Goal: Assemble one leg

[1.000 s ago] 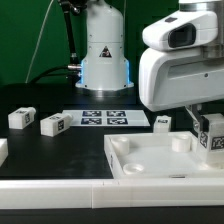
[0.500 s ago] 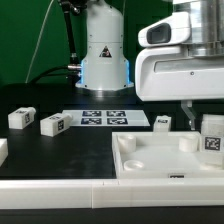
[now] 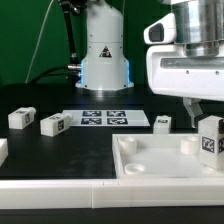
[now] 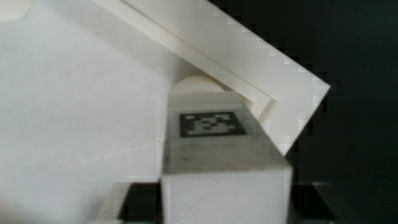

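The gripper (image 3: 204, 112) is clamped on 1 leg (image 3: 209, 140), which stands upright, straight below the fingers. The tray (image 3: 150, 168) has its corner just under it.

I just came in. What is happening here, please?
The robot arm's gripper holds one leg, a small white block with a square tag, between its jaws. The leg stands upright on the large white tray-like piece, toward the exterior view's right. Three other legs lie loose on the black table, near the marker board.
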Tool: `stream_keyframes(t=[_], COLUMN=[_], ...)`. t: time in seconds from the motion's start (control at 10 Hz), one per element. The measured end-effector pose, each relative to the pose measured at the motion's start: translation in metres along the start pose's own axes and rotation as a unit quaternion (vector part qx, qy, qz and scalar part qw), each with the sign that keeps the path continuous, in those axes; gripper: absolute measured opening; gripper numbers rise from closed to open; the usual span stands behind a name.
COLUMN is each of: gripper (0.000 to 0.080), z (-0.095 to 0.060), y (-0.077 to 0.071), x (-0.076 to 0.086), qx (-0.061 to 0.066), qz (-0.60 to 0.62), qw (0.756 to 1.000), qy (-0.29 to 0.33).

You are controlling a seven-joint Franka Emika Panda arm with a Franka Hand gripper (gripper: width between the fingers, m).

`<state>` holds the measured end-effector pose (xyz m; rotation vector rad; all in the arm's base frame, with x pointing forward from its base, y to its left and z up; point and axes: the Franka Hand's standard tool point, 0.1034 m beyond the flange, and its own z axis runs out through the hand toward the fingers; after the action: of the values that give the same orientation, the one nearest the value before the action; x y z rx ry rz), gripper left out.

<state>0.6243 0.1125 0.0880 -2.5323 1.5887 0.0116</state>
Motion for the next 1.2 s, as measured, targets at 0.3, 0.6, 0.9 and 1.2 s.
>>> stream_keyframes(t=[0.3,0.6,0.9,1.2], gripper=[0.0294,0.0534,0.0643,0.0649], z=[0.0,0.0001,0.0012,0.0057], y=[-0.0003,-0.0009,-0.0021,-0.0017], x=[-0.0014,-0.0017,-0.0034,-0.0061], qx=[0.0,0.002,0.001,-0.007], qz=[0.101,0.06,-0.09,-0.278], qw=[0.995,0.998,0.996,0.96], qy=[-0.01,-0.014,-0.013,-0.011])
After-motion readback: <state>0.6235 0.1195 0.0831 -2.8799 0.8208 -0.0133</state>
